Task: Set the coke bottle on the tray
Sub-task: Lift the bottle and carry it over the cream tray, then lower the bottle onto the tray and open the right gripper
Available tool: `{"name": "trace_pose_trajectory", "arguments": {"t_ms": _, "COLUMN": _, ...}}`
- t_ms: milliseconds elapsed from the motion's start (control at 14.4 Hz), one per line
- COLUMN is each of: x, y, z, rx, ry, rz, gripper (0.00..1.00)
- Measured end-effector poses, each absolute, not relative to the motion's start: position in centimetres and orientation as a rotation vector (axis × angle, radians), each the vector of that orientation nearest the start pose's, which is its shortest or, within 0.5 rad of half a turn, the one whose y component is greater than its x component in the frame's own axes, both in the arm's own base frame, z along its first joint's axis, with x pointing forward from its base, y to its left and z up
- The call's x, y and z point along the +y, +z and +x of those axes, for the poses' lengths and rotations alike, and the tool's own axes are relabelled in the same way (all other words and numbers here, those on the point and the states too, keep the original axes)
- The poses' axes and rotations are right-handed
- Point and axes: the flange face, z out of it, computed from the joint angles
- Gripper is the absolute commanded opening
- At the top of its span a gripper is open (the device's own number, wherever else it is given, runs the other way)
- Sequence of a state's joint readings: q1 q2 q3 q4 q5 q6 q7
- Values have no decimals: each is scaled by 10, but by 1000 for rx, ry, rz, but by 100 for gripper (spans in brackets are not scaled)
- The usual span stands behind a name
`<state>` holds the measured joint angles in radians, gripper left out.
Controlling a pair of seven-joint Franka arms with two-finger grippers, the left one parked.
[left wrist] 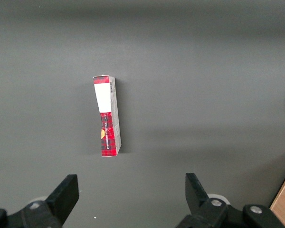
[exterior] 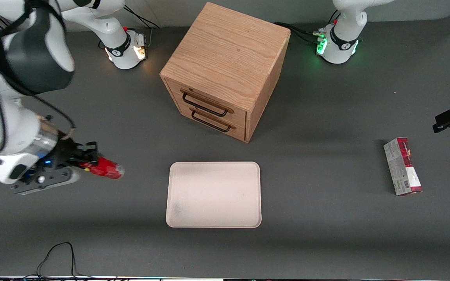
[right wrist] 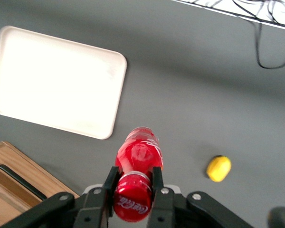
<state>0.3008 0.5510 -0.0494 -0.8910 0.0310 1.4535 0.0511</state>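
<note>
Above the tabletop (exterior: pixel 326 234), beside the tray (exterior: pixel 213 194): gripper (exterior: pixel 86 156), jaws clamped at coke bottle (exterior: pixel 106 168) neck, ready for carrying across.

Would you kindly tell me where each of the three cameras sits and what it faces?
Front view: high, facing both arms across the table; gripper holds the coke bottle beside the tray.
Left wrist view: looks down at the carton; own fingers show.
Right wrist view: looks along the fingers.
Shared: bottle and tray, front and right wrist.
</note>
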Motion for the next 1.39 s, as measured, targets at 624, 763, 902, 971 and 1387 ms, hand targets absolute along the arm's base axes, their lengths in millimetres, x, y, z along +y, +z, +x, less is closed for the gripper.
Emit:
{"name": "trace_pose_trajectory", "arguments": {"t_ms": 624, "x": 273, "y": 547, "z": 671, "rx": -406, "ry": -105, "rz": -3114, "gripper": 0}}
{"name": "trace_pose_trajectory", "arguments": {"t_ms": 763, "x": 284, "y": 513, "z": 684, "rx": -420, "ry": -102, "rz": -3107, "gripper": 0}}
{"name": "trace_pose_trajectory", "arguments": {"t_ms": 902, "x": 291, "y": 482, "z": 695, "rx": -426, "ry": -108, "rz": -3103, "gripper": 0}}
{"name": "trace_pose_trajectory", "arguments": {"t_ms": 971, "x": 293, "y": 467, "z": 700, "rx": -427, "ry": -107, "rz": -3102, "gripper": 0}}
{"name": "trace_pose_trajectory", "arguments": {"t_ms": 1387, "x": 304, "y": 375, "z": 722, "rx": -432, "ry": -93, "rz": -3104, "gripper": 0}}
